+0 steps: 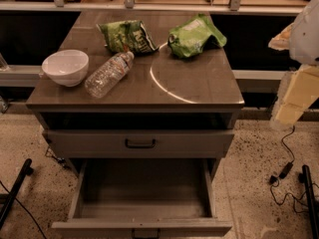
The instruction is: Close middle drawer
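The middle drawer [142,198] is pulled far out toward me at the bottom of the view. It is grey-brown and empty, and its low front panel [99,227] has a small dark handle [145,232] at the lower edge. Above it, the taller-fronted top drawer [89,143] with a larger dark handle [140,144] stands slightly out of the cabinet. The lowest drawer is hidden under the open one. My gripper [286,111] hangs at the right edge, pale and cream-coloured, right of the cabinet and well above the floor, apart from both drawers.
On the cabinet top [199,83] are a white bowl [65,66], a lying plastic bottle [108,74] and two green snack bags [127,35] [195,35]. A cable [286,168] lies on the floor at right. Dark bars stand at the left [15,190] and right [310,198] floor edges.
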`<action>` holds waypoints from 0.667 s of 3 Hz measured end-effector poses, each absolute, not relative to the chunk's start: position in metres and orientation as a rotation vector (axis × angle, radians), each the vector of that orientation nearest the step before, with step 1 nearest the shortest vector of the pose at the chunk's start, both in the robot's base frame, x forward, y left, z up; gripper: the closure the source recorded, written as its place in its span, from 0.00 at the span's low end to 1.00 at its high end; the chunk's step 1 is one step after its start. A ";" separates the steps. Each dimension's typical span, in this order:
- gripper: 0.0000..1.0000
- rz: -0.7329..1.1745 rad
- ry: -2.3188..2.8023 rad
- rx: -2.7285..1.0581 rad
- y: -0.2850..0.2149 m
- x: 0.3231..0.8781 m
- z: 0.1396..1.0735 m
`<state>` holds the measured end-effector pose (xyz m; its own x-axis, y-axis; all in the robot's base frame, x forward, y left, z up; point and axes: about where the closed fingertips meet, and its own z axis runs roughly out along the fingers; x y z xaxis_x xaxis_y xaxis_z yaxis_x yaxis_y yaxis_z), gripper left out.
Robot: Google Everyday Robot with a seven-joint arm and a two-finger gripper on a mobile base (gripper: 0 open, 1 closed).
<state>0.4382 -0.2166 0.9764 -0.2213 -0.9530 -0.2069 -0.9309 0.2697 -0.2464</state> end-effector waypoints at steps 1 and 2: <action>0.00 -0.099 2.231 -1.724 -0.217 0.438 0.976; 0.00 -0.079 2.240 -1.692 -0.218 0.439 0.954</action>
